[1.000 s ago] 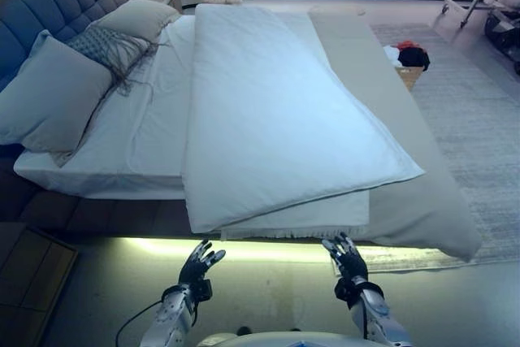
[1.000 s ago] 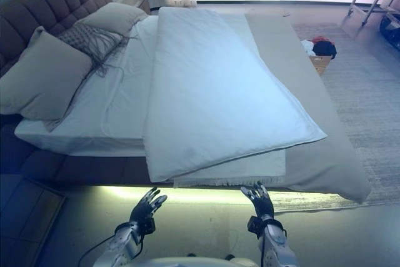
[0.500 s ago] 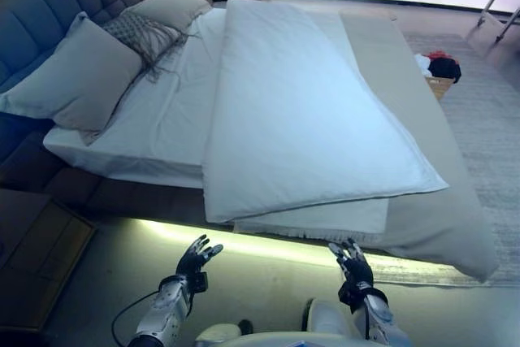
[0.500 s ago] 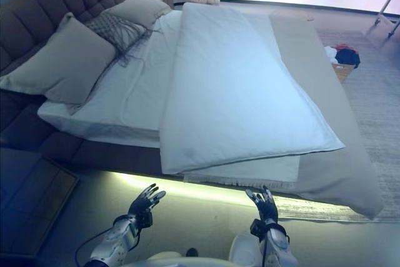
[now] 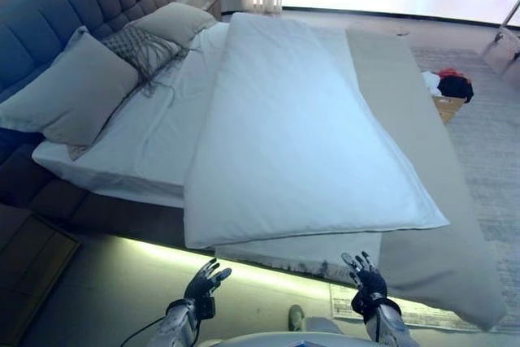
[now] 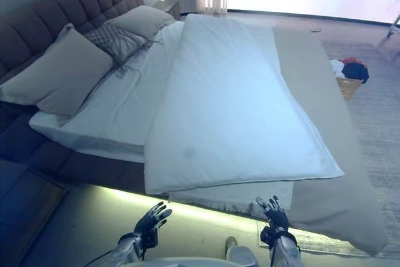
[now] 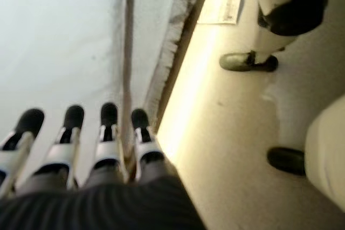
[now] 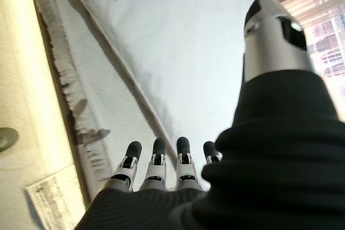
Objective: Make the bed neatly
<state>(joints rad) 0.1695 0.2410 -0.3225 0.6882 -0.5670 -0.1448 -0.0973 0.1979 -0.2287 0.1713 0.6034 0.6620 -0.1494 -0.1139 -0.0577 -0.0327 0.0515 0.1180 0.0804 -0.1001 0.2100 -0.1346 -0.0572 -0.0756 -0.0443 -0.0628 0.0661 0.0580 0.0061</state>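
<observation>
A bed with a grey tufted headboard (image 5: 73, 6) lies before me. On it a white duvet (image 5: 301, 136) is folded into a long strip down the middle. Under the duvet's near end a white fringed blanket (image 5: 301, 251) sticks out, and a beige cover (image 5: 422, 168) hangs off the right side. Bare white sheet (image 5: 154, 136) shows on the left, next to two beige pillows (image 5: 73, 91) and a patterned cushion (image 5: 142, 46). My left hand (image 5: 203, 284) and right hand (image 5: 367, 278) are open, low by the bed's near edge, holding nothing. The right wrist view shows straight fingers (image 8: 156, 162) pointing at the fringe.
A basket of clothes (image 5: 449, 91) stands on a grey rug (image 5: 496, 144) beyond the bed's right side. A wooden bedside unit (image 5: 24, 274) sits at the lower left. A corner of the rug shows on the floor under the bed's lit edge.
The whole view has shifted, so the camera moved. Both hands stay open and empty; the right hand now sits above the fringed blanket's edge.
</observation>
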